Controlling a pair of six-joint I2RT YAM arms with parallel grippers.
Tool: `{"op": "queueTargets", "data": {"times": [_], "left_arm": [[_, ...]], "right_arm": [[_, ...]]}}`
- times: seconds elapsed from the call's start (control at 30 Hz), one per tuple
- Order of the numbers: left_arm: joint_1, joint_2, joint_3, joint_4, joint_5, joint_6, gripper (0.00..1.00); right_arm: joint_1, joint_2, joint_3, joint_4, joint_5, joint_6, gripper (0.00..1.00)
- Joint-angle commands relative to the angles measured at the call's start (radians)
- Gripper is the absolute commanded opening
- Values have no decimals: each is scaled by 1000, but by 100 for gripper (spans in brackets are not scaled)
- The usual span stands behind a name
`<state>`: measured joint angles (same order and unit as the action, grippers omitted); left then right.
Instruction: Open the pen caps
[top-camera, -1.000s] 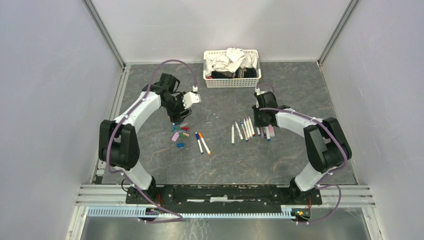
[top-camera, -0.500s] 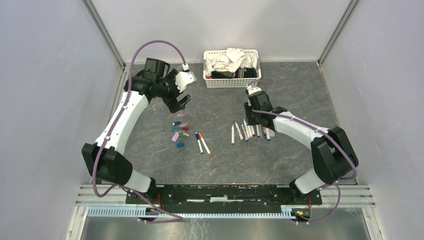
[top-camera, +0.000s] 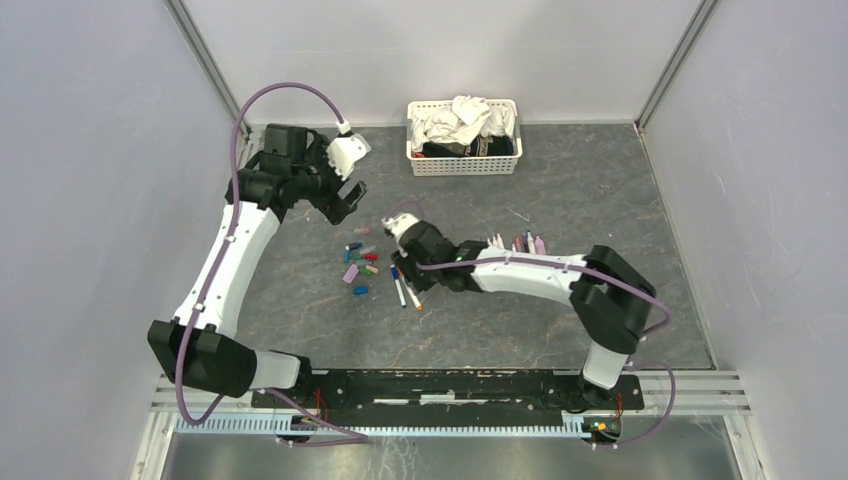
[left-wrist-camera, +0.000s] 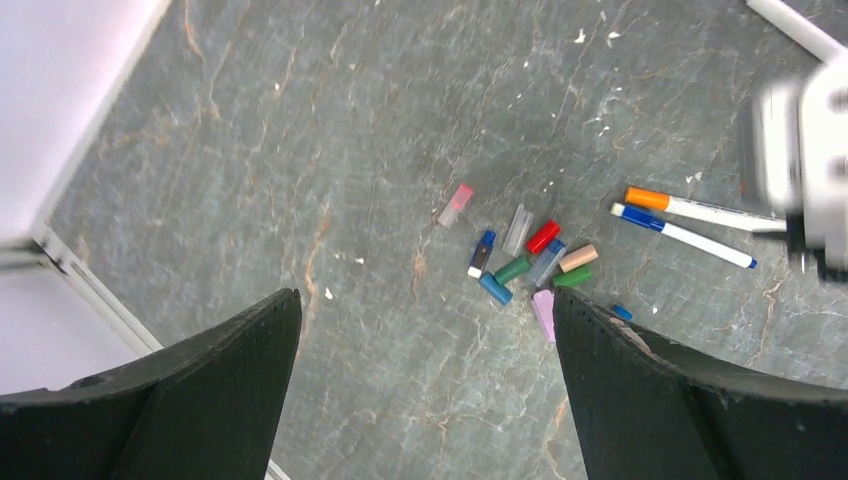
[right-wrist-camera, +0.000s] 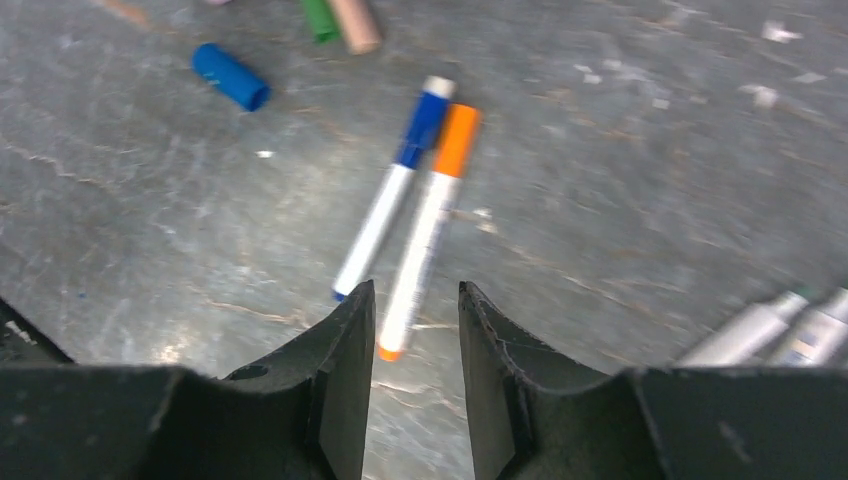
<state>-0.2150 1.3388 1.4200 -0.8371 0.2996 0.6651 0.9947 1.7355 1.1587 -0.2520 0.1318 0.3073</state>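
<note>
Top view: my left gripper (top-camera: 348, 198) hangs spread wide and empty over the table (top-camera: 600, 190), behind the caps (top-camera: 360, 265). The right arm (top-camera: 520, 270) lies across the row of pens (top-camera: 520, 242). Only some ends show, so I can't count that row.

Left wrist: I count eleven loose caps, most of them in a bunch and a pink cap (left-wrist-camera: 455, 204) apart, with two capped pens beside them.

Right wrist: the right gripper (right-wrist-camera: 415, 300) hovers with its jaws a narrow slot apart, pinching nothing, above the tail of the orange pen (right-wrist-camera: 430, 225). That pen lies touching the blue pen (right-wrist-camera: 385, 205). With a gap this tight, I judge a descent could land a finger on top of one pen, catch both, or roll them apart.
</note>
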Motion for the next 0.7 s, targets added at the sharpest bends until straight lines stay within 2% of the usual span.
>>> {"op": "queueTargets", "data": {"times": [0.0,0.2,0.5,0.67], "left_arm": [[72,15,17,-38,65,-73,100],[134,47,26,-69,96,-75,100],[146,37,25,-85,113,-50,100],[146,13,39,-165,206,36,100]], "right_arm": [[68,79,96,5,6,26,41],[102,167,151,-5,16,32,40],[103,280,242,-71,83,11,38],[103,292,240,-95,133,10,36]]}}
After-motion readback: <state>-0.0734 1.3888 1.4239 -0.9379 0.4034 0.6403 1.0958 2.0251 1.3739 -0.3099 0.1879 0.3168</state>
